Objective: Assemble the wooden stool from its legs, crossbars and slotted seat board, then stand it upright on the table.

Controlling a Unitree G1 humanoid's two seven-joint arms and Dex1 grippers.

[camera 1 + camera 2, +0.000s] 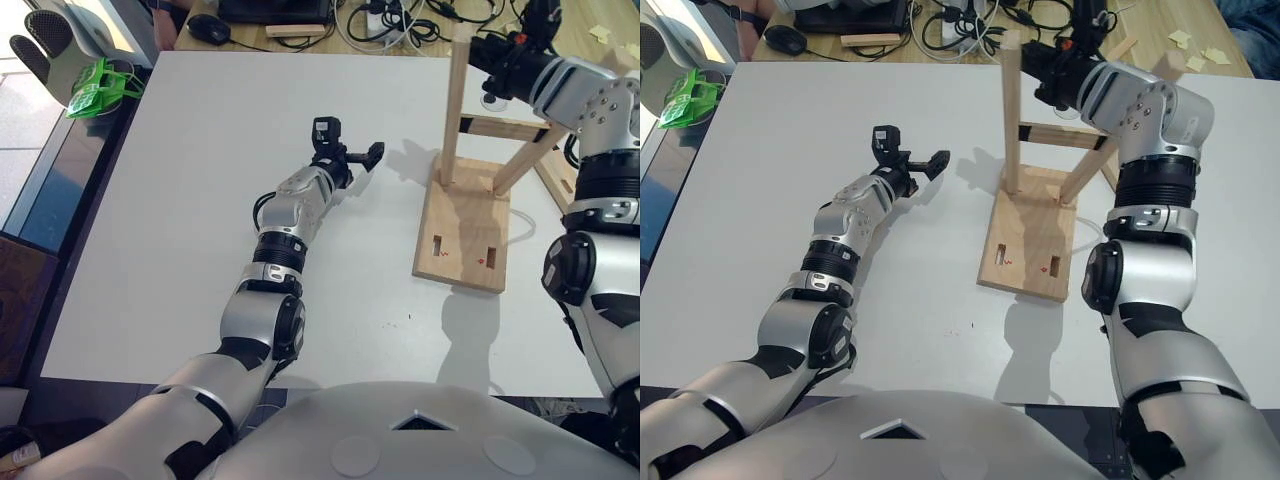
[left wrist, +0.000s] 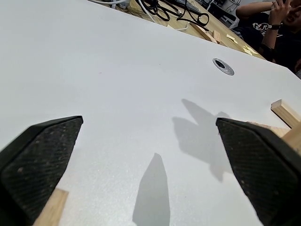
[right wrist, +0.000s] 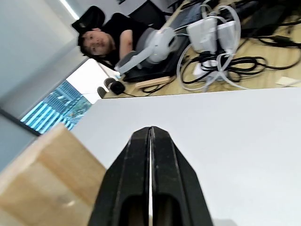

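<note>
1. The left gripper [image 1: 365, 156] hovers low over the broad white table [image 1: 200, 200], near the middle. Its two black ribbed pads [image 2: 42, 160] are spread wide apart, with only bare tabletop between them.
2. It points toward the far table edge, and the flat pale wooden seat board [image 1: 465, 235] lies beside it on the robot's right. The two are near each other but apart.
3. The right gripper [image 3: 150, 136] is raised at the far right of the table. Its two black fingers are pressed together with nothing visible between them. It sits just beside the top of the tall upright wooden leg [image 1: 455, 110]; I cannot tell whether it touches the leg.
4. That leg stands straight up from the far end of the seat board. A second wooden leg [image 1: 522, 160] rises from the same end and leans away to the right.
5. A short wooden crossbar [image 1: 495, 127] runs between the two legs, partway up.
6. At the near end of the board, two small rectangular slots [image 1: 437, 243] stand open and unfilled.
7. The half-built stool rests seat-down on the table, legs in the air.
8. Beyond the far table edge lie a black computer mouse [image 1: 208, 28], a small wooden block [image 1: 295, 31] and a tangle of black and white cables [image 1: 390, 20].
</note>
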